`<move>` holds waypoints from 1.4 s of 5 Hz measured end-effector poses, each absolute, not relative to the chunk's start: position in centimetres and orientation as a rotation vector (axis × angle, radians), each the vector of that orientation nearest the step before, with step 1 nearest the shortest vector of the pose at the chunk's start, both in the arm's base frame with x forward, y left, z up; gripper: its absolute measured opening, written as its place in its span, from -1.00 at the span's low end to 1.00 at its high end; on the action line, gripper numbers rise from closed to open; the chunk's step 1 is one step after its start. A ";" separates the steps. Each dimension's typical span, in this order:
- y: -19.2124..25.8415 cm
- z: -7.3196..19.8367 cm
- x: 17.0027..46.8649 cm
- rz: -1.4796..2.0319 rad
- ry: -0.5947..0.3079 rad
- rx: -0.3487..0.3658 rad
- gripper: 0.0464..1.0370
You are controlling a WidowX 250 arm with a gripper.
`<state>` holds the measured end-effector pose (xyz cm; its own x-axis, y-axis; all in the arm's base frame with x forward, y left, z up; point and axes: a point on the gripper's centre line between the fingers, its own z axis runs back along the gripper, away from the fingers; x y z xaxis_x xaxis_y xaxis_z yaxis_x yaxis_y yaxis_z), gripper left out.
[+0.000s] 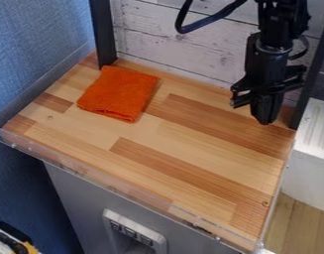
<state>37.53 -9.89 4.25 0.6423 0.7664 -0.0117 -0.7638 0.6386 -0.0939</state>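
The black gripper hangs pointing down over the back right corner of the wooden work surface, near the right-hand black post. It touches no cloth and stands well to the right of the orange cloth. That cloth lies folded and flat towards the back left of the surface, with its folded edge at the front.
A clear low rim runs along the front edge. Black posts rise at the back left and back right, before a whitewashed plank wall. A blue partition stands left; a white unit stands right.
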 end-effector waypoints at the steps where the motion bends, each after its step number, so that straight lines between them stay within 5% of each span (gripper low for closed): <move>1: -9.7 3.2 37.3 0.873 -0.067 -0.084 -0.97; 4: -8.7 2.0 36.7 0.865 -0.132 0.020 -0.97; 7: -8.2 0.7 34.2 0.654 -0.048 0.144 -0.97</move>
<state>34.17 -8.19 0.67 0.7927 0.6029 0.0895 -0.6096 0.7838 0.1184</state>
